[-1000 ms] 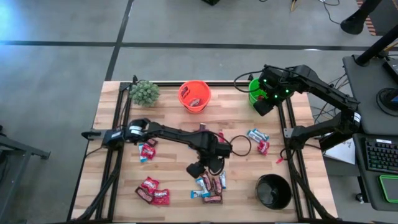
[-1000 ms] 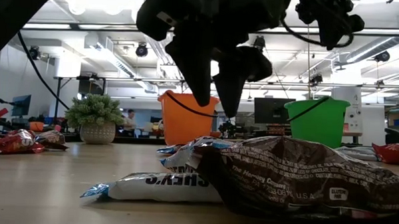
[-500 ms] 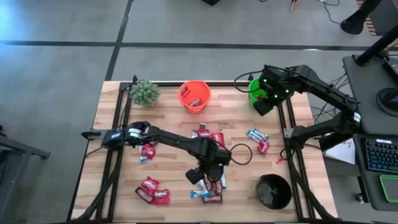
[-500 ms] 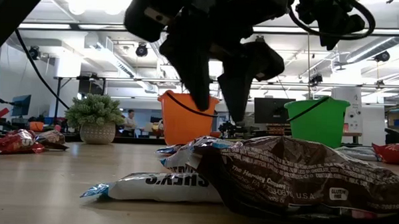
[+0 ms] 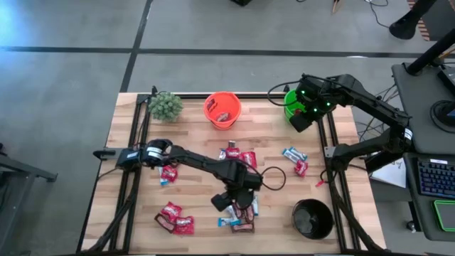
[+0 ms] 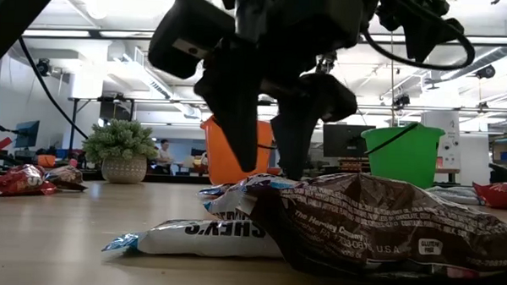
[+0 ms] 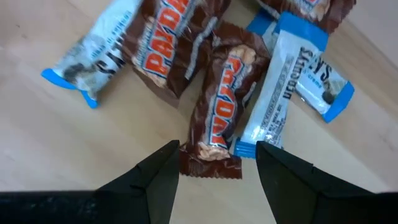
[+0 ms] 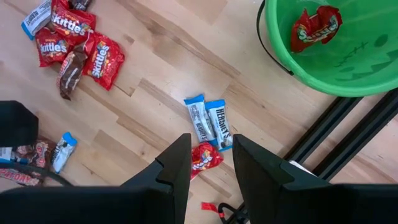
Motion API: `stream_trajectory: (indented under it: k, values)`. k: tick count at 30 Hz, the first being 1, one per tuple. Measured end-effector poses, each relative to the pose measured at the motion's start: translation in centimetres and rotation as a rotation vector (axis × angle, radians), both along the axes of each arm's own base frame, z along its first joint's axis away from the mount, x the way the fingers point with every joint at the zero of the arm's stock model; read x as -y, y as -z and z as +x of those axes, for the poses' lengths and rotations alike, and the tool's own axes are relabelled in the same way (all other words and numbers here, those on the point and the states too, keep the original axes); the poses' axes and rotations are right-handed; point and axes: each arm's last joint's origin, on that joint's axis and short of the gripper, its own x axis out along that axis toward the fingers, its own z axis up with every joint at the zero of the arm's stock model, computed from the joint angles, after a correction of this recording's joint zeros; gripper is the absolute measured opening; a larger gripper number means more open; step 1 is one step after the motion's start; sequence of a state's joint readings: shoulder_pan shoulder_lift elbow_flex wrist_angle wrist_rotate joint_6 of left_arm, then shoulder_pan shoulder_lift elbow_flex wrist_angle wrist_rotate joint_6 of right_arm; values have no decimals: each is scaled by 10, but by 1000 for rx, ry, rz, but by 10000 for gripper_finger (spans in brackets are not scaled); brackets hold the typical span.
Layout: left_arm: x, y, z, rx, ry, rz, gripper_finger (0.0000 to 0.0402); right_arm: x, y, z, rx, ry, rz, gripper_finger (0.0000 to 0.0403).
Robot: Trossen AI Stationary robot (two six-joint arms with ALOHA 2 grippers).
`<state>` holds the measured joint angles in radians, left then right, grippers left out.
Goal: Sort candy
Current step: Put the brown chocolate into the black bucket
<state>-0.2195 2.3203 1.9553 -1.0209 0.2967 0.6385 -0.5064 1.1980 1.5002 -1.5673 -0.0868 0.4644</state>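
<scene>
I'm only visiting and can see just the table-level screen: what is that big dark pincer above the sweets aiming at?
Observer: The left pincer stands open over a brown bar, one finger on each side of its end.
Operator: Anything inside the green bucket?
Observer: Yes, one red packet lies in the green bucket.
Operator: And the other arm?
Observer: The right pincer hangs beside that bucket, open, holding nothing.

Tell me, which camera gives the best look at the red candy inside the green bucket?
The right wrist view: it looks down into the green bucket, where one red packet lies. The high view shows the bucket mostly hidden by the right arm; the low view shows only its outer wall; the left wrist view misses it.
</scene>
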Motion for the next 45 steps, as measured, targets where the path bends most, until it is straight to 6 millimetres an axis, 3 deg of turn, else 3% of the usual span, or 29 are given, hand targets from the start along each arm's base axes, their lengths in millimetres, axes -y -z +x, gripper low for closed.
stream_trajectory:
  k: [18, 33, 39, 45]
  values:
    - [0, 6, 4, 62, 29, -6, 193, 0, 0, 0, 1, 0, 0, 109]
    - [-5, 24, 0, 38, 2, 22, 184, 0, 0, 0, 1, 15, 3, 109]
    - [-5, 25, -1, 32, -7, 21, 134, 0, 0, 0, 2, 15, 3, 109]
    - [-6, 24, -1, 22, -46, 14, 27, 0, 0, 0, 2, 15, 3, 109]
